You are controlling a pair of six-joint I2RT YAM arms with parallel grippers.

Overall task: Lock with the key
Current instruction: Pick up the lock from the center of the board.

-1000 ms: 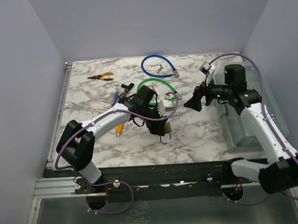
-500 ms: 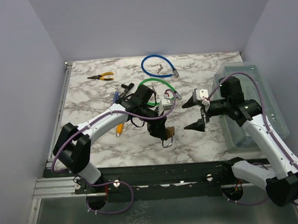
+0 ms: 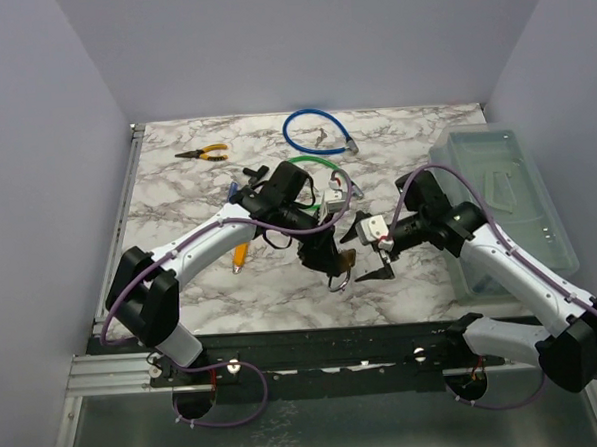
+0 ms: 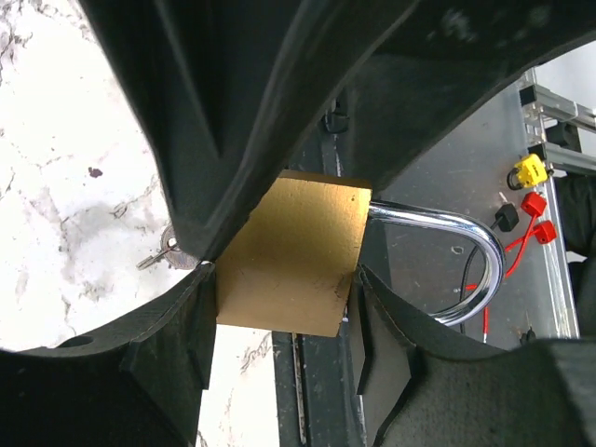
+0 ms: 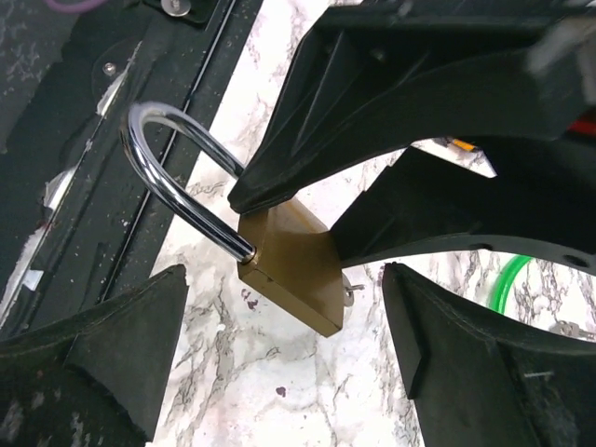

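A brass padlock [image 3: 338, 262] with a chrome shackle [image 5: 172, 177] is held above the marble table, near its front edge. My left gripper [image 3: 329, 254] is shut on the brass body [image 4: 289, 256], with the shackle [image 4: 466, 265] sticking out sideways. A small silver key [image 5: 350, 293] shows at the padlock's base, also in the left wrist view [image 4: 166, 253]. I cannot tell whether it sits in the keyhole. My right gripper [image 3: 361, 251] is open and empty. Its fingers [image 5: 121, 345] stand either side of the padlock [image 5: 298, 270] without touching it.
A green cable loop [image 3: 314, 166] and a blue cable loop [image 3: 314, 133] lie at the back. Pliers [image 3: 203, 153] lie at the back left. A yellow-handled tool [image 3: 239, 256] lies under the left arm. A clear plastic bin [image 3: 507, 193] stands at the right.
My right arm has swung left and down from beside the bin, so its open gripper now faces the padlock. My left gripper has shifted slightly with the padlock.
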